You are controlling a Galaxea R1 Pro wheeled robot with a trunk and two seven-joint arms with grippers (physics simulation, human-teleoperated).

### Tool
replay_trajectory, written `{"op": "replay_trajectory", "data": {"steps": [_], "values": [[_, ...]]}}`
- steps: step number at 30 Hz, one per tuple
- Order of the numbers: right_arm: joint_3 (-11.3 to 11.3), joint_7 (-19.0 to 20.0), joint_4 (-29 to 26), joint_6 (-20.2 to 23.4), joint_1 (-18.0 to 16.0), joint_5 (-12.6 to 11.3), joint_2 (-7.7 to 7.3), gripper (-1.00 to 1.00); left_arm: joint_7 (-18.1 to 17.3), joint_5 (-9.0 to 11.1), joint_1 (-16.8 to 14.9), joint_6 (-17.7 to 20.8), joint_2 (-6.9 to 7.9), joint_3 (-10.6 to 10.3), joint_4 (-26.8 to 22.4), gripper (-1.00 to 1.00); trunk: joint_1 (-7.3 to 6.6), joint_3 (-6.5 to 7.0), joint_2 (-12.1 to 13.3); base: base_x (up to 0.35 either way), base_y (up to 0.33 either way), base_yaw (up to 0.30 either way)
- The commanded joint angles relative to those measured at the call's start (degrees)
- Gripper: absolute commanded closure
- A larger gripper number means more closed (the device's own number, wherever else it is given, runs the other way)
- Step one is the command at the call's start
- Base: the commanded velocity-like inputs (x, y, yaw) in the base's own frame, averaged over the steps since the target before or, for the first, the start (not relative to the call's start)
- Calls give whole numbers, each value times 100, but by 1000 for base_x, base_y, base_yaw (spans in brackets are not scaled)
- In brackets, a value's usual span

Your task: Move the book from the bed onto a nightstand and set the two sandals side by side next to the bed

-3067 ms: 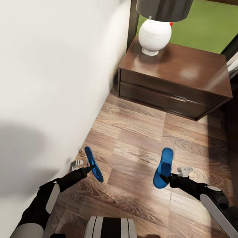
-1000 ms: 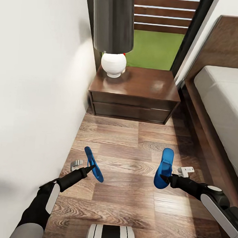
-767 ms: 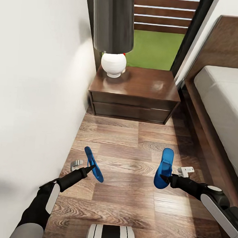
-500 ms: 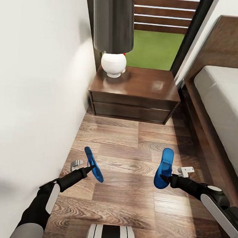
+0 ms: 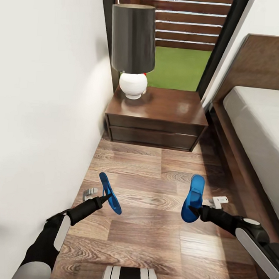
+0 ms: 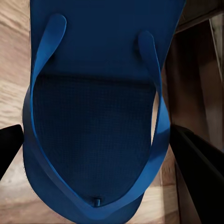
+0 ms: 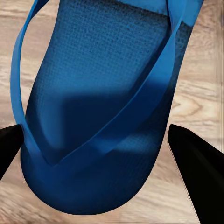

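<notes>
Each gripper holds one bright-blue sandal above the wood floor. My left gripper (image 5: 106, 198) is shut on the left sandal (image 5: 110, 192), whose sole and straps show close up (image 6: 95, 116) in the left wrist view. My right gripper (image 5: 191, 209) is shut on the right sandal (image 5: 193, 197), seen close up (image 7: 100, 112) in the right wrist view. Ahead stands the dark nightstand (image 5: 155, 122) with two drawers. The bed (image 5: 260, 135), dark frame and grey mattress, runs along the right. The book is out of view.
A lamp (image 5: 133, 51) with a dark shade and white round base stands on the nightstand. A white wall (image 5: 42, 107) closes the left side. Behind the nightstand a black-framed window (image 5: 183, 42) shows a slatted fence and grass. Wood floor lies between wall and bed.
The head view has tilted up a little, so the lamp shade, nightstand and bed sit lower in the picture. Both grippers still hold their sandals in the same places.
</notes>
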Motion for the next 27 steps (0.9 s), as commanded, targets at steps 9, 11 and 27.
{"op": "replay_trajectory", "data": {"steps": [9,11,27], "values": [[13,25,1631,-54,0,-25,37,100,16,-126,4,-86,10,18,881,100,-24,196,11,0,0,0],[14,25,1913,-59,0,-28,48,100,16,-381,5,-156,11,18,990,100,-29,241,13,0,0,0],[29,34,2932,-135,0,14,58,100,35,-1120,156,-333,275,36,1268,100,-70,595,35,0,0,0]]}}
